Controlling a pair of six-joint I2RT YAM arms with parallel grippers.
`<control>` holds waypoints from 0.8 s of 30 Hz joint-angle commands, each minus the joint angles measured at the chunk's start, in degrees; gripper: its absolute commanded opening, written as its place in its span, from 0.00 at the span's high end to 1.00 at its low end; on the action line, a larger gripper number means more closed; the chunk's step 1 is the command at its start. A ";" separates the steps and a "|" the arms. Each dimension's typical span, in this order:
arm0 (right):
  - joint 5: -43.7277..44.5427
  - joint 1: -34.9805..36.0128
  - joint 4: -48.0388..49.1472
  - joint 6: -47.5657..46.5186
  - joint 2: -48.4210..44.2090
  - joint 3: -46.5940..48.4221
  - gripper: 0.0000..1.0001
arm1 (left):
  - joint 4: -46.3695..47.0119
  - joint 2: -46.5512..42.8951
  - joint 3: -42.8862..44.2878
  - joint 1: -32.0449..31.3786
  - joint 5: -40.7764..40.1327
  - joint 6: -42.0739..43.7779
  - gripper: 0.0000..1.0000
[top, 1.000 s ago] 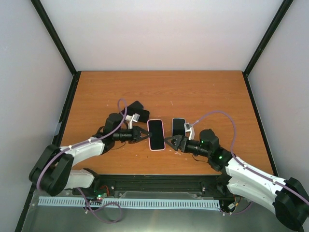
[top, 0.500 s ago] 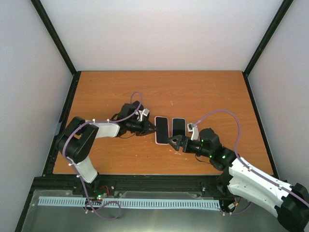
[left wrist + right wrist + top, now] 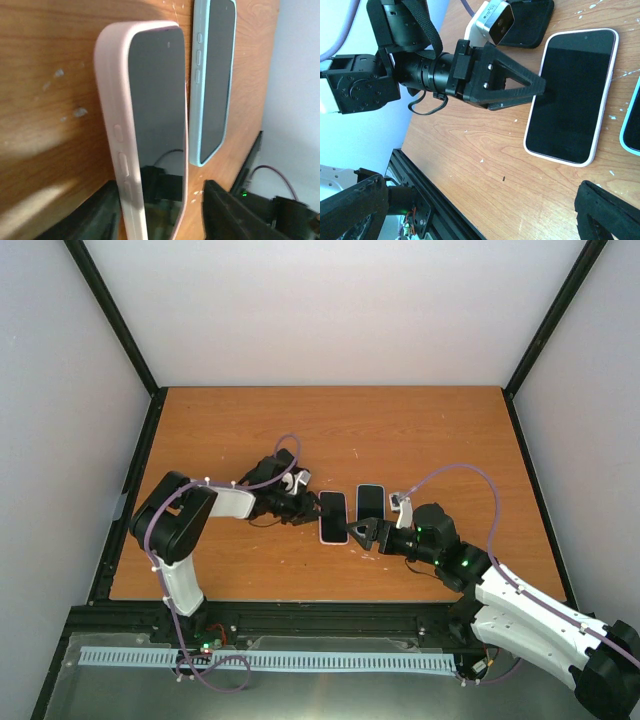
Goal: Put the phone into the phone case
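White walls (image 3: pixel 330 310) box in the orange-brown wooden table (image 3: pixel 430 430), where my left gripper (image 3: pixel 308 508), jaws partly spread and holding nothing, noses up to the long left edge of the dark-faced, pink-rimmed phone case (image 3: pixel 333 517) lying flat near the middle. Just beside that case and parallel to it lies the slim light-blue phone (image 3: pixel 370 500). My right gripper (image 3: pixel 361 532) hangs at the phone's near end, jaws flung wide and empty.

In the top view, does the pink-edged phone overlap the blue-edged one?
No, wood shows between the pink-edged phone and the blue-edged phone.
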 commanded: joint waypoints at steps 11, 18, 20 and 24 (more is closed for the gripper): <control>0.49 -0.08 0.52 -0.88 0.15 1.36 0.00 | -25.86 -9.92 10.30 2.64 -29.53 -3.68 0.37; 0.52 -0.08 1.13 -0.58 0.35 1.38 0.00 | -29.57 -11.17 9.72 6.45 -37.66 -15.74 0.47; 0.75 -0.08 1.15 -0.64 0.27 1.24 0.00 | -31.22 -10.27 10.88 6.77 -39.20 -18.01 0.48; 0.89 -0.08 0.78 -0.71 0.26 1.28 0.00 | -30.61 -9.04 11.93 6.80 -40.38 -20.85 0.53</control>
